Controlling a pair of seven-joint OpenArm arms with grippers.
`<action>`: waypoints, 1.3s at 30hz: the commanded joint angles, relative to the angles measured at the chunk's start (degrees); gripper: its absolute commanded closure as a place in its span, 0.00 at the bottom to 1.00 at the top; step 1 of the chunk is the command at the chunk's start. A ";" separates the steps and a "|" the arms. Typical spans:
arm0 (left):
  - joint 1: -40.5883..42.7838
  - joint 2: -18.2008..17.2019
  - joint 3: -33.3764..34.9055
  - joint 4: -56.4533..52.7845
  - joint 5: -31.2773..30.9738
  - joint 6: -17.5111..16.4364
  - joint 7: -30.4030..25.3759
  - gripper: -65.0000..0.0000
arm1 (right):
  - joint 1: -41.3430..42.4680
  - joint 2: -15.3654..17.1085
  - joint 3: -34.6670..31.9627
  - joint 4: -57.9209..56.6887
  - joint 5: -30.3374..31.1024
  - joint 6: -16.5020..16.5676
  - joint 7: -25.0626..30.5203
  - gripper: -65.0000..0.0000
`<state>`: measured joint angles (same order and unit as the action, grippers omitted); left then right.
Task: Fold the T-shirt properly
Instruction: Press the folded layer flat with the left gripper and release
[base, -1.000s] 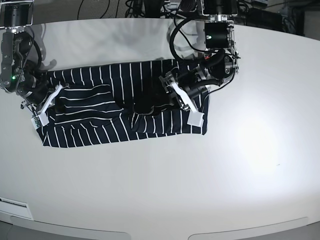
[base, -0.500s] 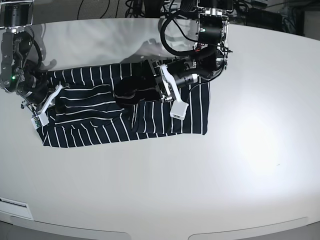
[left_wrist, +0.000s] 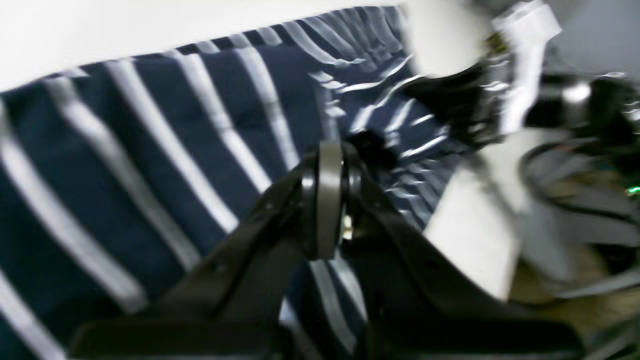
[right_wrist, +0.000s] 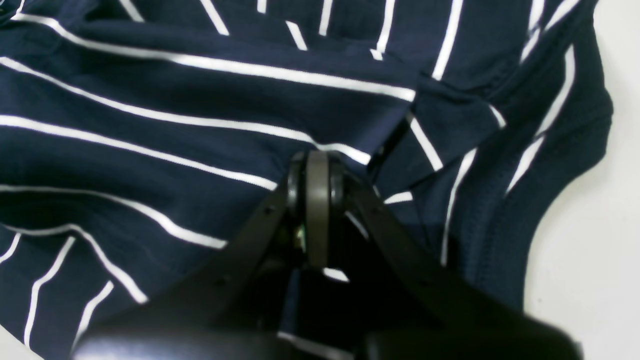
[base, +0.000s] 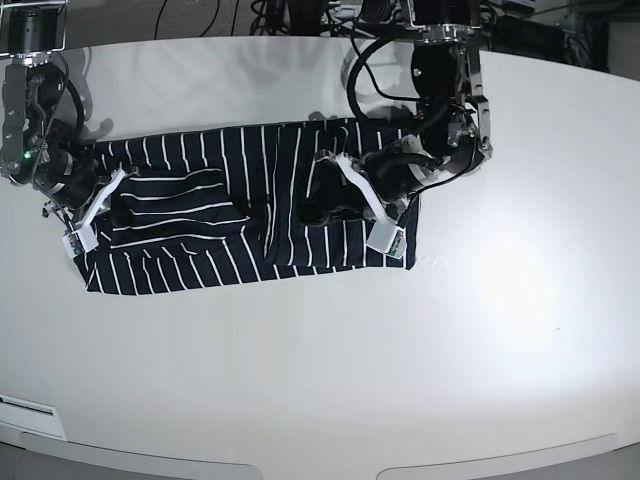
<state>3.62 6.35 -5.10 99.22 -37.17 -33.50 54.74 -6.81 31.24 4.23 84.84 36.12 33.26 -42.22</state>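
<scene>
Navy striped T-shirt (base: 250, 215) half-folded. Left gripper (base: 318, 205) pinching cloth mid-shirt; right gripper (right_wrist: 316, 172) pinching at 9 o'clock end. Risk: thin pinch slips, fold skews.

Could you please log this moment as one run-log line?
T-shirt: flat on table | left gripper: shut on T-shirt | right gripper: shut on T-shirt
</scene>
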 joint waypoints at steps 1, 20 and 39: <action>-0.81 -0.33 0.96 1.07 0.52 -0.02 -1.64 1.00 | -0.94 0.20 -0.57 -0.35 -1.57 0.81 -5.44 1.00; -0.44 -10.91 8.90 -2.19 26.34 15.37 -4.66 1.00 | 1.05 0.28 -0.09 2.05 0.72 -0.48 -6.82 1.00; 0.50 -20.68 8.79 -2.21 22.73 14.67 -4.04 1.00 | 7.30 0.35 13.35 -7.45 17.77 -4.72 -18.56 0.36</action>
<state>3.64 -13.50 3.79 97.45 -17.39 -19.70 45.41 -0.03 30.76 17.41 76.82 54.17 28.71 -60.14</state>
